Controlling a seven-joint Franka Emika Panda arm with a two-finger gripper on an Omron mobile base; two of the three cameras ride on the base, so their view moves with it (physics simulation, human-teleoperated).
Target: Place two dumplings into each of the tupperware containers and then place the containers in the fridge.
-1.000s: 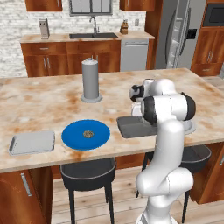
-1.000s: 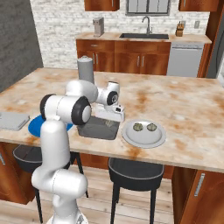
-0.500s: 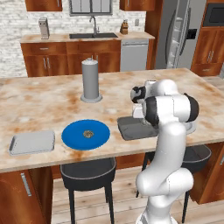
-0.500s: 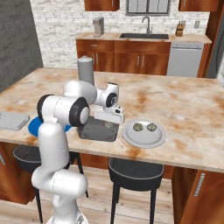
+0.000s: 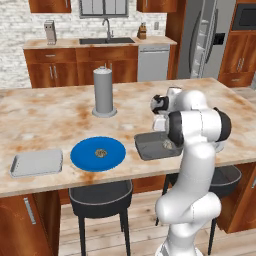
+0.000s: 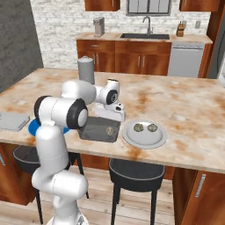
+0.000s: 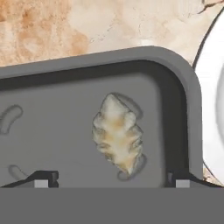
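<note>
One dumpling (image 7: 117, 133) lies on the floor of the dark grey tupperware container (image 7: 52, 122), also seen from the base cameras (image 5: 147, 147) (image 6: 94, 129). My gripper (image 7: 113, 178) hangs just above it, open, fingertips wide on either side and holding nothing; it hovers over the container's far side (image 5: 161, 126) (image 6: 117, 115). Two more dumplings (image 6: 138, 127) (image 6: 152, 127) rest on a round light-grey plate (image 6: 145, 139). Another dumpling (image 5: 100, 152) sits on the blue plate (image 5: 85, 155). The light grey tupperware container (image 5: 36, 162) lies at the counter's left. The fridge (image 5: 202, 40) stands at the back right.
A tall grey cylinder (image 5: 104, 91) stands upright on the island behind the blue plate. Dark stools (image 5: 100, 195) sit under the counter's near edge. The sink counter and wooden cabinets line the back wall.
The jaws have spread wider and the dumpling now rests loose in the dark container. The arm has barely moved.
</note>
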